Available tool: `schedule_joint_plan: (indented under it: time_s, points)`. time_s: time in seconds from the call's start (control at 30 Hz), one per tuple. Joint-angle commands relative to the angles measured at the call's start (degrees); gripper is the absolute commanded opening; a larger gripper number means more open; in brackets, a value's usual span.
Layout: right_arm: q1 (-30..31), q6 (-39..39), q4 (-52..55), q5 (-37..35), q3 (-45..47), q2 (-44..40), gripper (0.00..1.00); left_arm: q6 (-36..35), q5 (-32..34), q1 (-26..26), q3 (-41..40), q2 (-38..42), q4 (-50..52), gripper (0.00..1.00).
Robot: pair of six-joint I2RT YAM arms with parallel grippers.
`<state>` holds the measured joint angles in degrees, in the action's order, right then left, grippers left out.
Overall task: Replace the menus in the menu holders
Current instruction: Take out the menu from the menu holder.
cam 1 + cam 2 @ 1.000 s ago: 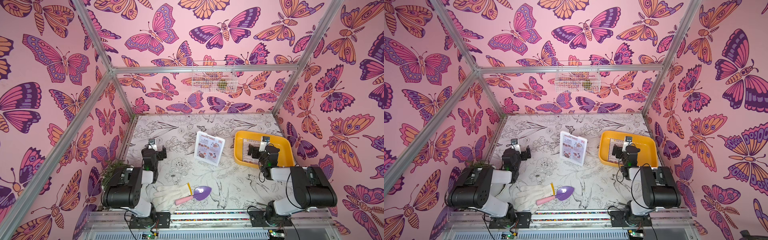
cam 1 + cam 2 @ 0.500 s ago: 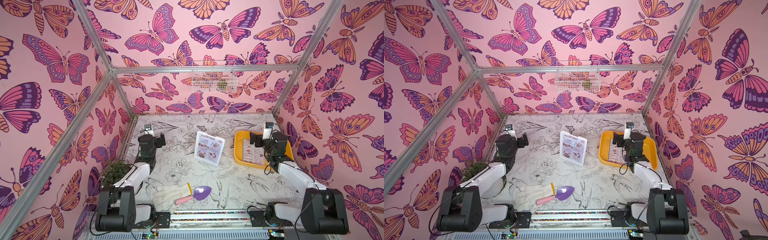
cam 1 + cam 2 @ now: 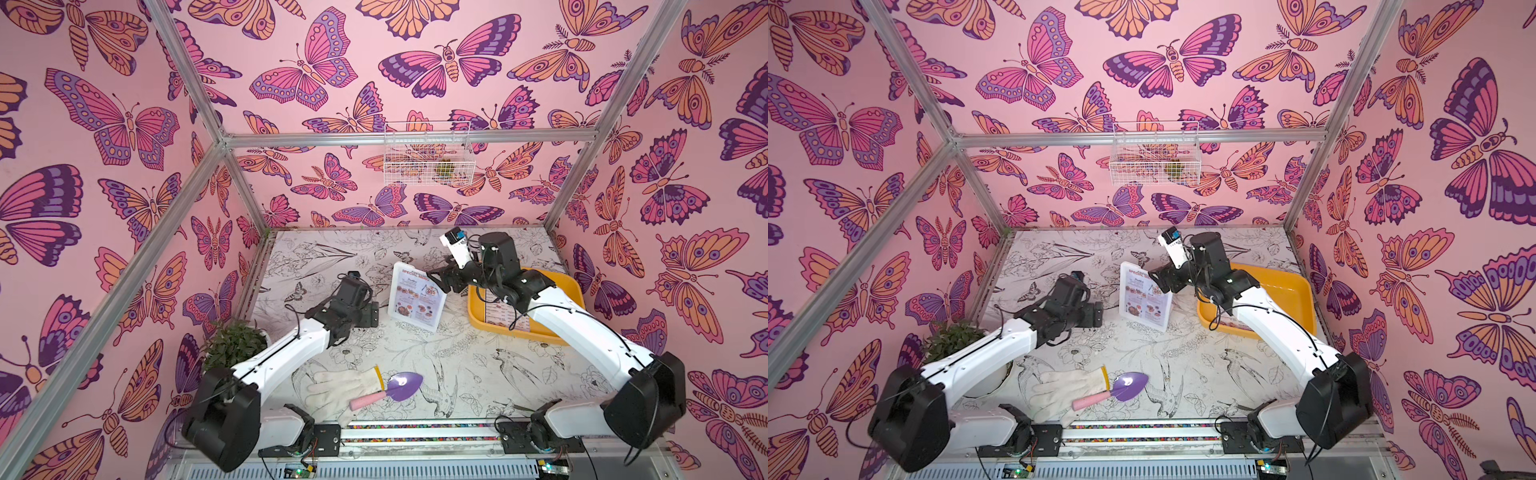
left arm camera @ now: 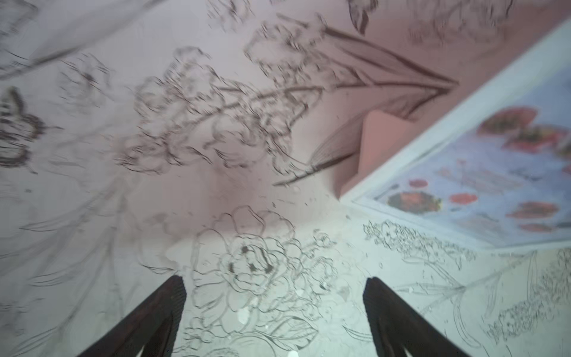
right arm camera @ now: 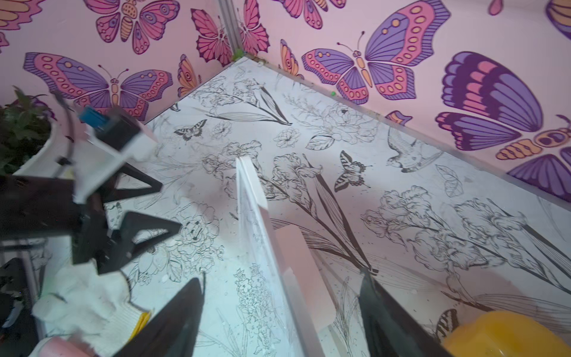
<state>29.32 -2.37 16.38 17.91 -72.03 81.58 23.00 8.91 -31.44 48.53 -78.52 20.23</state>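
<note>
menu holder (image 3: 400,271) upright mid-surface (image 3: 457,365), Special Menu sheet (image 3: 417,297) inside. right claw (image 5: 281,279) released, jaws straddling the holder's upper edge with a gap on each side. left claw (image 4: 275,281) released, just beside the holder, only the surface between its jaws. second menu (image 3: 496,309) lies in yellow tray (image 3: 571,286).

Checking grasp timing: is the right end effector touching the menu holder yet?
Apart. In the right wrist view, the right end effector straddles the edge of the menu holder, with tabletop showing between it and each finger.
</note>
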Motion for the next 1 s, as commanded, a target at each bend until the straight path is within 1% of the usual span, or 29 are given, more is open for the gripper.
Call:
schedule_joint_plan:
  time_s: [0.0,0.1,0.17,0.23,0.33,0.47,0.63,0.83,0.97]
  points:
    - [0.3,-0.6,8.7,2.9,-6.5,4.2,0.66,2.2,-0.9,-1.9,3.7,-5.1,0.6,0.91]
    - [0.3,-1.4,12.6,3.5,-10.6,8.0,0.57,2.8,0.2,-2.0,4.8,-7.7,-1.4,0.91]
    - [0.3,-1.6,14.4,3.9,-12.8,10.8,0.47,2.7,0.4,-1.9,4.7,-8.4,-2.7,0.91]
    - [0.3,-1.3,15.5,4.4,-14.6,12.2,0.41,2.5,0.5,-1.9,4.8,-9.1,-2.9,0.91]
    - [0.5,-1.2,17.4,5.2,-17.0,14.0,0.39,3.0,1.4,-1.9,4.5,-9.2,-3.1,0.91]
    - [0.6,-1.7,18.5,4.6,-17.7,15.1,0.35,2.8,2.3,-1.9,3.9,-8.6,-2.9,0.91]
    - [0.6,-2.0,19.4,5.1,-18.3,16.0,0.24,2.4,2.7,-1.6,3.6,-8.4,-2.9,0.91]
    - [0.7,-2.1,19.5,5.7,-18.0,16.1,0.2,1.7,3.0,-1.6,4.2,-8.5,-2.9,0.91]
    - [0.8,-2.0,19.2,6.1,-18.1,16.6,0.2,1.3,2.3,-1.6,4.5,-8.9,-2.9,0.91]
